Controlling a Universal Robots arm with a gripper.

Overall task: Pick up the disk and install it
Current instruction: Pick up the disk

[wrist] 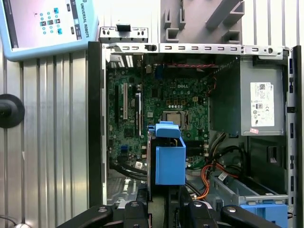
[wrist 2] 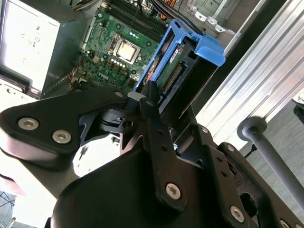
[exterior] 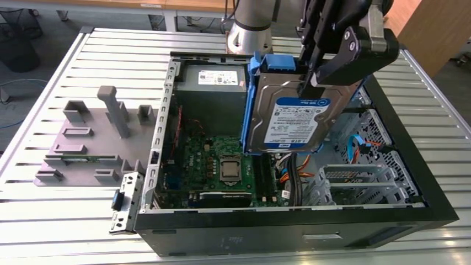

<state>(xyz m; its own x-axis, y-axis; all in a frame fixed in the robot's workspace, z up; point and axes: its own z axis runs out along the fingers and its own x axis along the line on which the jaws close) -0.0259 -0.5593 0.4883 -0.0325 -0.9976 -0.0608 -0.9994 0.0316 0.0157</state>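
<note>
The disk [exterior: 294, 118] is a silver-grey hard drive with a white-and-blue label in a blue plastic carrier. It hangs upright, on edge, over the middle of the open computer case [exterior: 412, 165], above the motherboard. My gripper [exterior: 315, 83] is shut on its upper part, with black fingers on either side. In the first wrist view the blue carrier of the disk [wrist: 169, 159] points down into the case from my gripper [wrist: 171, 202]. The second wrist view has the disk [wrist 2: 190, 52] edge-on beyond a black finger [wrist 2: 151, 102].
Inside the case are the green motherboard [exterior: 220, 160], a grey power supply with a white sticker [exterior: 209, 80], orange cables and a metal drive cage [exterior: 360, 182]. A grey fixture plate [exterior: 88, 143] lies on the slatted table at the exterior view's left. A touchscreen pendant [wrist: 47, 26] rests beside the case.
</note>
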